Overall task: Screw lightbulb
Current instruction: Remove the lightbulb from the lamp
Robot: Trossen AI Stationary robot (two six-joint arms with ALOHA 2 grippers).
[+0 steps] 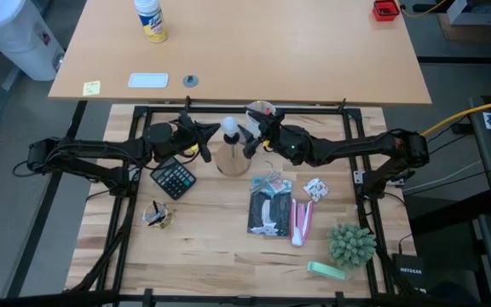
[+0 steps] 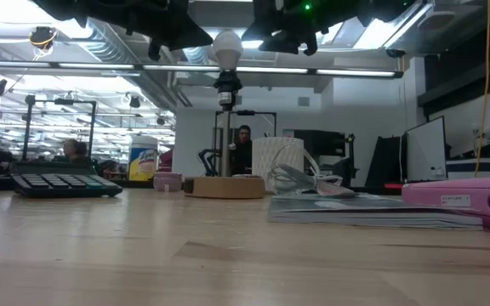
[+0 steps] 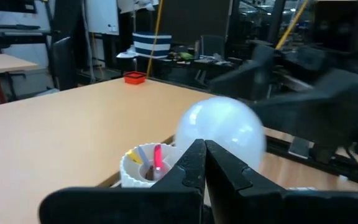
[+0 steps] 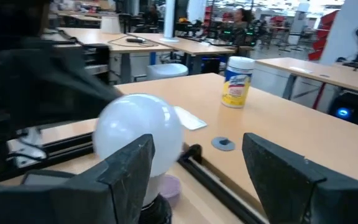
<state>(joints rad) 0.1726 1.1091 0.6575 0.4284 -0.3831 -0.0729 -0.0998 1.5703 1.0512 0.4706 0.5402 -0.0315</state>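
In the low view, nearest the camera, bare wooden table point(image 2: 228, 263) fills the lower half of the frame; on it at lower right lie a flat packaged item point(image 2: 373, 211) and a pink device point(image 2: 470, 197), and at left sits a black calculator point(image 2: 62, 184). Behind them, at centre, a round wooden disc stand point(image 2: 225, 187) carries a thin black socket post, and the lightbulb point(image 2: 226, 49) sits upright on top of that post, near the top centre of the frame, with a white cup point(image 2: 277, 166) just right of the stand. In the high view the lightbulb point(image 1: 229, 128) appears at upper centre, flanked by both arms. The left gripper point(image 1: 201, 141) lies just left of the bulb with its fingers clenched together on nothing; in the left wrist view its closed fingers point(image 3: 194, 165) meet in front of the bulb point(image 3: 222, 134), with the cup of red items point(image 3: 143, 165) beside it. The right gripper point(image 1: 250, 141) is just right of the bulb, its fingers spread wide; in the right wrist view one finger point(image 4: 129, 165) overlaps the bulb point(image 4: 138, 140), and I cannot tell whether it touches. Farther off, on the tan desk point(image 1: 297, 51) at the top of the high view, stands a wipes canister point(image 1: 151, 19).
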